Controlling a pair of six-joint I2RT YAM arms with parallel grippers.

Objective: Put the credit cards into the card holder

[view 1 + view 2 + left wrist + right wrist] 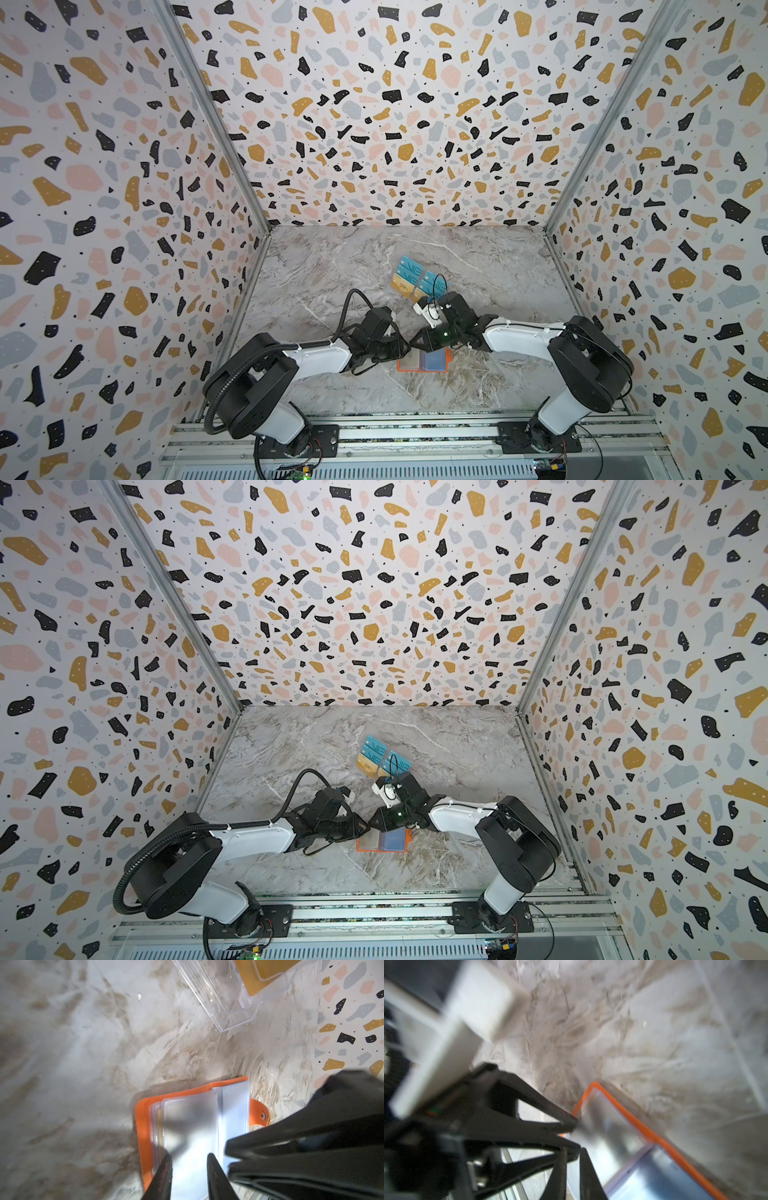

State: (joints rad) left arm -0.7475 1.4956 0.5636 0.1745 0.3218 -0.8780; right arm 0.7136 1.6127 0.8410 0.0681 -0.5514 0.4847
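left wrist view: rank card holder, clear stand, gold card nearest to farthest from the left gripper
1. card holder, directly under the left gripper.
2. clear stand, beyond the holder on the table.
3. gold card, inside the stand, farthest back.

Both top views: bright, even illum. from above, sharp focus; wide-angle distortion splays the wall panels (104, 166) toward frame edges. Shadows on the worktop (332, 257) soft, faint. Left wrist view: strong glare on clear sleeves of the card holder (142, 1126); left pincer (189, 1155) dark, soft-focus, casts a blurred shadow there. Right wrist view: heavy blur throughout, esp. foreground.
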